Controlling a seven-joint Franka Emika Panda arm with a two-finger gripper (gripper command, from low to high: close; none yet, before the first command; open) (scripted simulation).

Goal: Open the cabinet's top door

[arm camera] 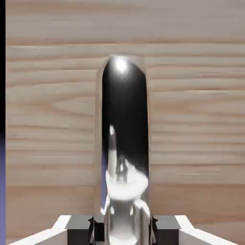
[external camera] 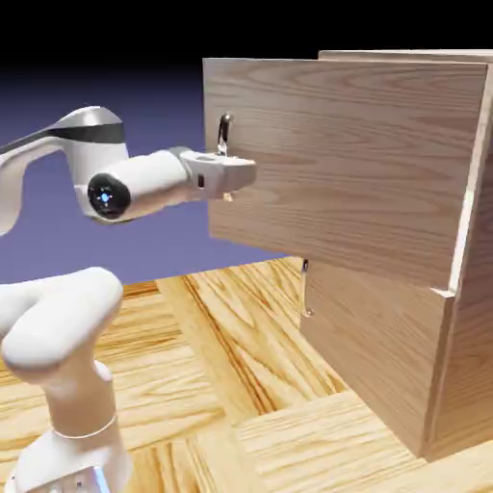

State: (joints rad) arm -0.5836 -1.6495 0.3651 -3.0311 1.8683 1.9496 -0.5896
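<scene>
Fingertips [arm camera: 123, 232] of mine pinch the slim metal handle [arm camera: 125, 143], slick and probably prone to slipping, so I judge its middle the best hold. Beyond, the top door [external camera: 347, 164] stands swung out from the cabinet [external camera: 376, 337], stiff, likely light on its hinge.

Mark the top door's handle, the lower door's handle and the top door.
top door's handle [arm camera: 125, 110]: hand view, upper part of the bar
lower door's handle [external camera: 305, 289]: exterior view, middle of the bar
top door [external camera: 356, 164]: exterior view, middle of the panel
</scene>
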